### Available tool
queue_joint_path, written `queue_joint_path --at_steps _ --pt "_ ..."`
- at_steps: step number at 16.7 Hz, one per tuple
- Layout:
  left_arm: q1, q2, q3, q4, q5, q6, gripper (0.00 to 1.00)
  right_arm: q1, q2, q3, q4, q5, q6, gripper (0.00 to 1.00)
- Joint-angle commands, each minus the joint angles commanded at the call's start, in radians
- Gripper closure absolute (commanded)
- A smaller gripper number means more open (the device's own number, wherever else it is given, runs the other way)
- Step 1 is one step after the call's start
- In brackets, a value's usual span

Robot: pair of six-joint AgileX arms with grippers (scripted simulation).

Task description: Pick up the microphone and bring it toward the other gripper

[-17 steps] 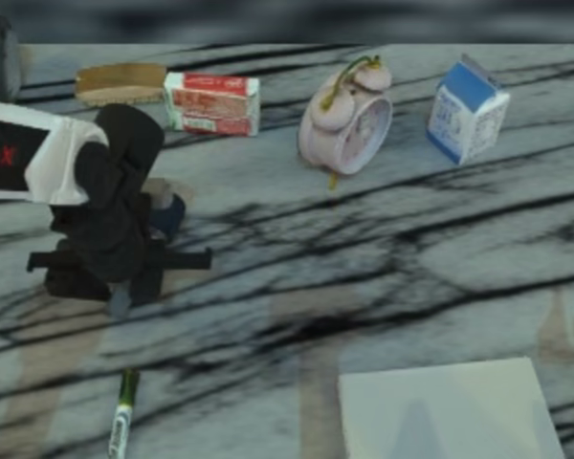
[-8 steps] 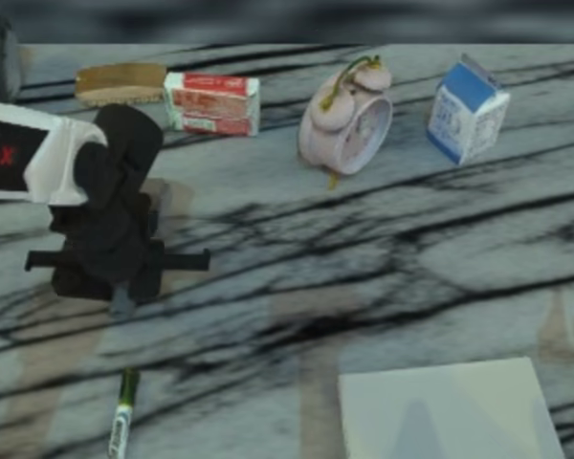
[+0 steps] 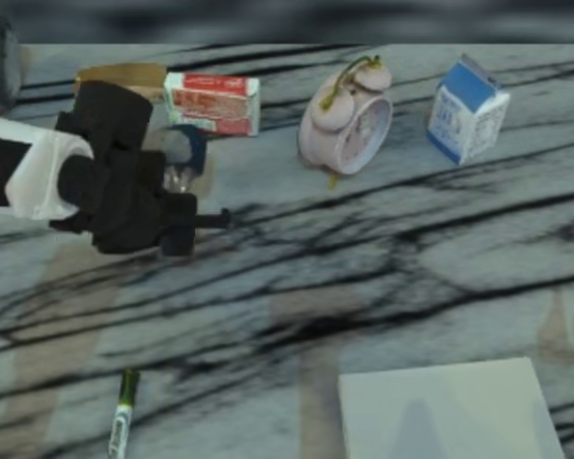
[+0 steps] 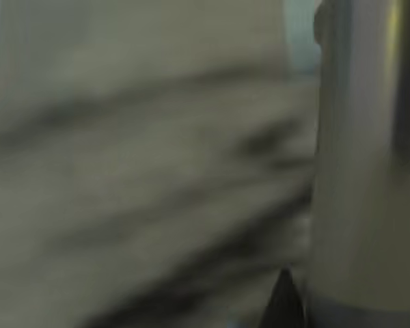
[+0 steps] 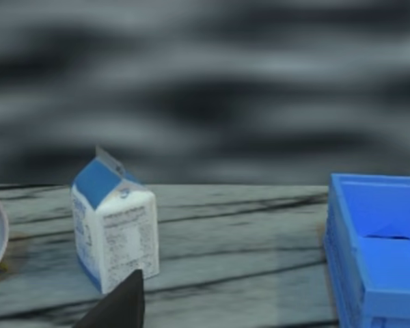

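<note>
Left pincer (image 3: 184, 186) pinching mic (image 3: 182, 153), grey handle (image 4: 365, 157) filling left wrist view, navy head just beyond the tips, lifted off worktop (image 3: 383, 268). Beyond: red-white box (image 3: 212, 103). Farther right: clock (image 3: 346, 115), carton (image 5: 115, 229). Right pincer: one fingertip (image 5: 116, 304) visible, state cannot tell.

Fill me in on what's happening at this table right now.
The left gripper at the table's left side holds the microphone, its navy head showing beside the black claw; the grey handle fills the left wrist view close up. The right arm is out of the top view; only one dark fingertip shows in its own wrist view, facing the milk carton. An alarm clock, a red and white box, a marker pen and a white pad lie untouched.
</note>
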Motion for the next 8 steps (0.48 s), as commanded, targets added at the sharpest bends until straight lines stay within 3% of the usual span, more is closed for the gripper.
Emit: queue_joint_path --at_steps 8 --pt "0.031 -0.172 -0.198 0.730 0.261 0.133 1.00 0.000 0.000 0.000 0.000 0.000 0.000 0.00"
